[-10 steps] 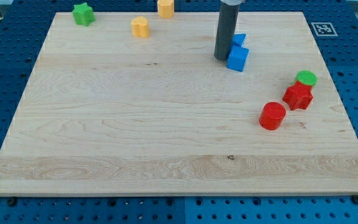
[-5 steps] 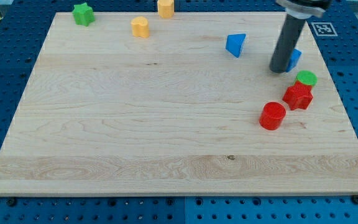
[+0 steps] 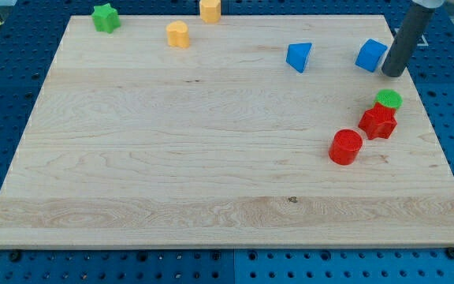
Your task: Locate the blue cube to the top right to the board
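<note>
The blue cube (image 3: 371,55) sits toward the far right of the wooden board (image 3: 172,158), close to the far edge but a little short of the corner itself. The dark rod leans in from the far right, and its tip (image 3: 392,74) rests just beside the cube, on its right and slightly nearer side; whether the two are touching or only very close I cannot tell from here. There are no jaws on this arm at all, only the rod, so nothing is gripped or held.

To the left of the cube, well apart from it, lies a blue wedge-shaped block (image 3: 299,57). Nearer than the tip, along the right side, a green cylinder (image 3: 388,99) sits against a red star-shaped block (image 3: 379,121), with a red cylinder (image 3: 346,147) just to their near left. At the far left are a green star-like block (image 3: 106,16) and two yellow blocks (image 3: 178,34), the second (image 3: 210,9) right on the far edge.

As I judge it, the job is largely done: the cube is already in the far right region. What may be left is a short nudge farther away and to the right, though the tip stands on the wrong side for that and would need to come round first.
</note>
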`<state>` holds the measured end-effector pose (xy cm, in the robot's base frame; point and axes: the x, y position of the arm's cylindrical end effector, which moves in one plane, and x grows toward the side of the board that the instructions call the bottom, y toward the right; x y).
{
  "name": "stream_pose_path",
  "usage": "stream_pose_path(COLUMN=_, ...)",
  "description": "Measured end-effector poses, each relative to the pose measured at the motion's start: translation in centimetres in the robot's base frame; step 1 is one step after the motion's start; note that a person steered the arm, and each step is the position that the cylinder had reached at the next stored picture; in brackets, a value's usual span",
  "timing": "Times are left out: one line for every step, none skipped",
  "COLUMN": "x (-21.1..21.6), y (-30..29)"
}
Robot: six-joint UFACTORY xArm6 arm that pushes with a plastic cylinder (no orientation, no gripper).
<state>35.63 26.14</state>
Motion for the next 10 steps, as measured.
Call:
stream_pose_path(x=1.8, y=-2.0)
stream_pose_path(x=1.1, y=-2.0)
stream_pose_path(x=-0.5, y=-1.7)
stream_pose_path(x=-2.3, y=-1.9)
stream_pose_path(x=-3.7, y=-2.5)
stream_pose_path(x=-5.6, y=-2.6)
stream_pose_path(x=-7.6, y=-2.9)
stream_pose_path(x=-9.4, y=-3.0)
stream_pose_path(x=-11.1, y=-3.0)
stream_pose_path(x=-11.4, y=-3.0)
